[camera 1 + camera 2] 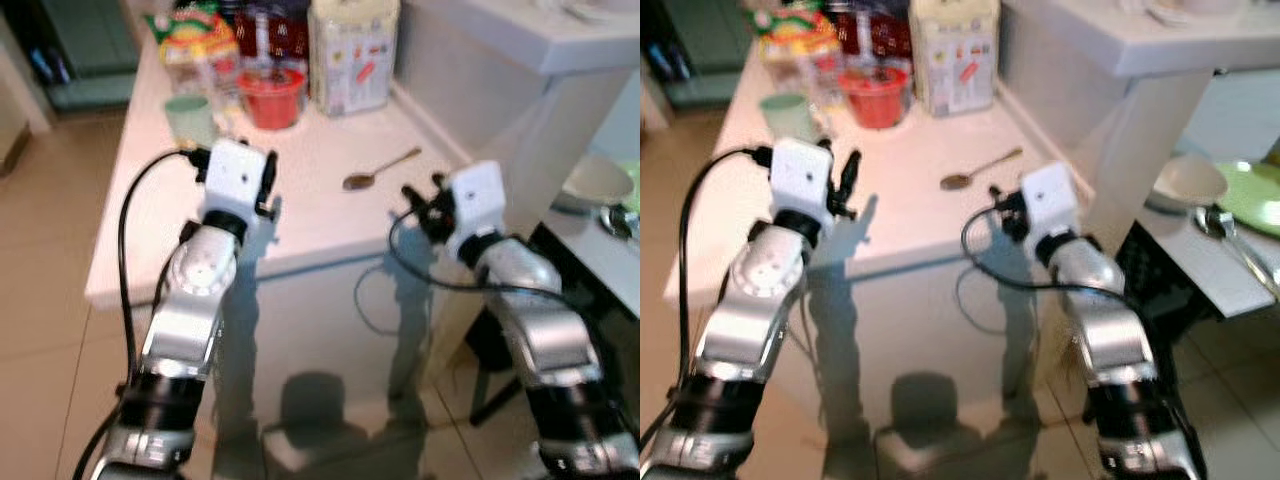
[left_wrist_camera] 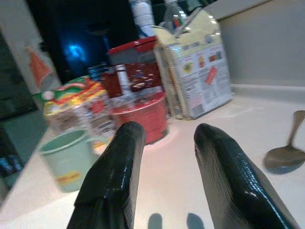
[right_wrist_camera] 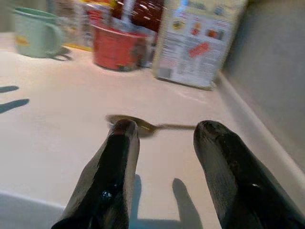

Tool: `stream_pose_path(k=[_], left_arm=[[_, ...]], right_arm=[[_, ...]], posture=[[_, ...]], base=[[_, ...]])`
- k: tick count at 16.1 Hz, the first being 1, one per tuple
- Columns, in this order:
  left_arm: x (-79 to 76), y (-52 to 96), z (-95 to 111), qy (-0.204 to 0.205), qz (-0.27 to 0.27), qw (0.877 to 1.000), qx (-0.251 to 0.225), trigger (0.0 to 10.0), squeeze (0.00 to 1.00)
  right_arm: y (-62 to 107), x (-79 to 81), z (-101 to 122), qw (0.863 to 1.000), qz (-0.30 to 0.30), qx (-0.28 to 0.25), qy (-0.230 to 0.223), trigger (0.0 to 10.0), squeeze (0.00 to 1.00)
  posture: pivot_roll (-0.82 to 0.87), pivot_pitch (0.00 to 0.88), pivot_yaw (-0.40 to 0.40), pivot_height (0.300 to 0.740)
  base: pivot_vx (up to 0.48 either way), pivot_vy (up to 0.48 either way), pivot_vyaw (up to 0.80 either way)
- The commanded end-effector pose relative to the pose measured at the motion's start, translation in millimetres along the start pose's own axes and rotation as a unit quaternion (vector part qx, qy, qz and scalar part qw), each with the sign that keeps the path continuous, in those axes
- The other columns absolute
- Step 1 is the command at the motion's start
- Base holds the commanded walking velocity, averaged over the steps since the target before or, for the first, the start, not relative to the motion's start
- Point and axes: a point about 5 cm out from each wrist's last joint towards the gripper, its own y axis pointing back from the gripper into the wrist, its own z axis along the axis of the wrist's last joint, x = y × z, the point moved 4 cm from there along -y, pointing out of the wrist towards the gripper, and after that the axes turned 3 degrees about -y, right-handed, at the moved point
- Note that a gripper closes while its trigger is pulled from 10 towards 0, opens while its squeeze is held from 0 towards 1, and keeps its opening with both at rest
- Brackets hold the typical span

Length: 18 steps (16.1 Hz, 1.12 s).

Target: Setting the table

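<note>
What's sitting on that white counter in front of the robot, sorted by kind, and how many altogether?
Spoon: 1
Green mug: 1
Red container: 1
Pale carton: 1
Colourful snack bag: 1
Dark red box: 1
Total: 6, though the clutter at the back is too blurred to rule out more.

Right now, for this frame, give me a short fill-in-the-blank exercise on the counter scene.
1. The spoon lies on the white ____.
2. Both the left gripper and the right gripper are ____, holding nothing.
3. The bowl beside the green mug is coloured ____.

Missing words: counter; open; red
</note>
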Motion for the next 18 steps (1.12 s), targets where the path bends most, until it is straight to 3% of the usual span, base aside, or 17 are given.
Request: stream_pose_path(k=[1,5,7,9,11,18], left_arm=[[3.4,1.6,-5.4,-0.006,0.006,1.0,0.011,10.0,0.0],[4.8,6.2,-4.8,-0.008,0.003,1.0,0.013,10.0,0.0],[5.1,10.1,-7.3,-0.008,-0.003,1.0,0.018,10.0,0.0],[5.0,13.8,-7.8,-0.009,-0.006,1.0,0.02,10.0,0.0],[8.4,18.8,-4.9,-0.016,-0.013,1.0,0.021,10.0,0.0],[19.0,45.9,5.9,-0.021,-0.01,0.999,0.029,10.0,0.0]], right_arm=[[-10.9,1.6,4.3,1.0,0.006,-0.004,0.008,10.0,0.0],[-43.0,-7.0,-15.7,0.998,0.007,0.056,-0.011,10.0,0.0],[-57.3,-11.6,-19.6,0.996,0.007,0.073,-0.056,10.0,0.0],[-63.4,-13.4,-21.1,0.994,0.009,0.083,-0.071,10.0,0.0],[-79.7,-17.4,-10.0,0.992,0.029,0.094,-0.077,10.0,0.0],[-87.1,-31.4,5.3,0.995,0.008,0.07,-0.071,10.0,0.0]], posture=[[0.02,0.0,0.005,0.74],[0.04,0.0,-0.013,0.74],[0.04,0.0,-0.012,0.74],[0.05,0.0,-0.012,0.74],[0.08,0.0,-0.016,0.74],[0.11,0.013,-0.022,0.74]], base=[[0.0,0.0,0.0],[0.0,0.0,0.0],[0.0,0.0,0.0],[0.0,0.0,0.0],[0.0,0.0,0.0],[0.0,0.0,0.0]])
